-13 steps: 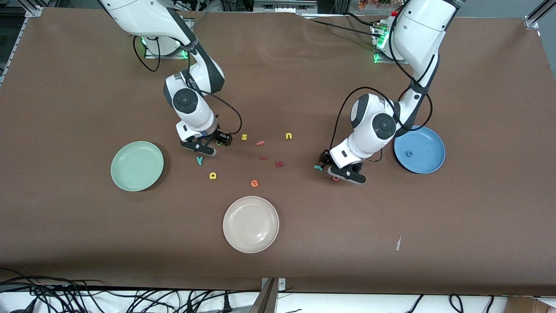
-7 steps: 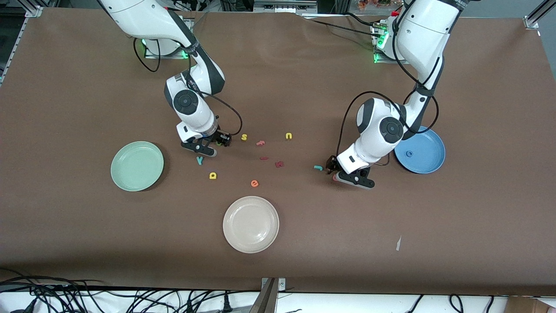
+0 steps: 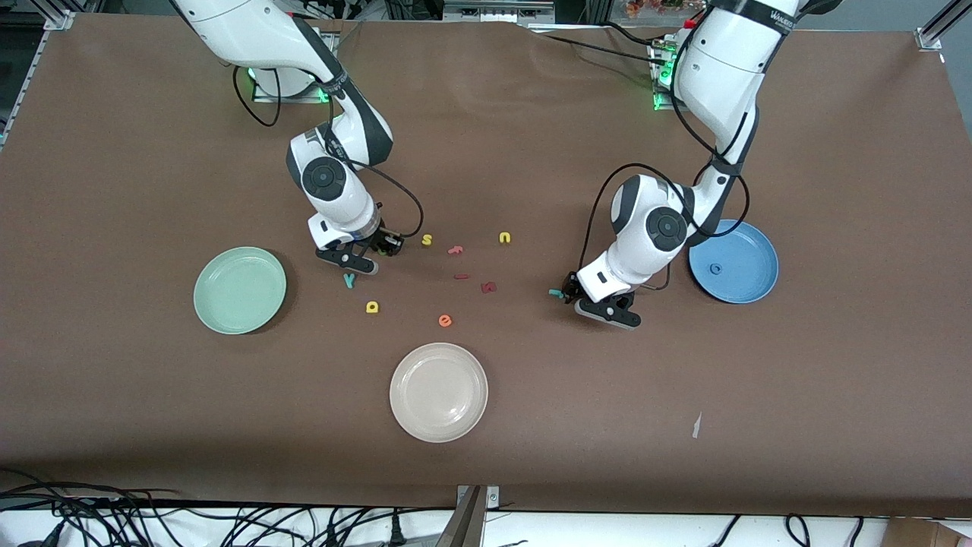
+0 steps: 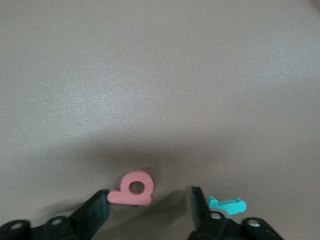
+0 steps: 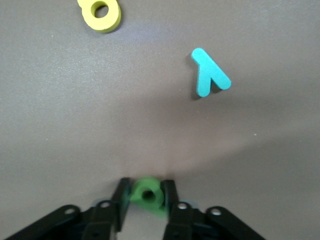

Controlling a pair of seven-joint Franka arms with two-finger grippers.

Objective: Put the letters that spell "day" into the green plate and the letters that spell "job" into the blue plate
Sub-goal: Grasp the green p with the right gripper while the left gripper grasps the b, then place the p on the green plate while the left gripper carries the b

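**Both grippers down among foam letters on a brown table**

The right gripper [image 5: 146,194] has its fingers pinched onto the dark green "d" [image 5: 148,195] at the table [image 3: 531,425] surface. Near it lie the teal "y" [image 5: 209,74] and yellow "a" [image 5: 100,12]; the green plate [image 3: 240,290] sits toward the right arm's end.

The left gripper [image 4: 150,210] stands spread around the salmon "b" [image 4: 134,188], one finger touching it. The teal "j" [image 4: 227,204] lies just beside the other finger. The blue plate [image 3: 748,251] holds the blue "o" [image 3: 714,268].
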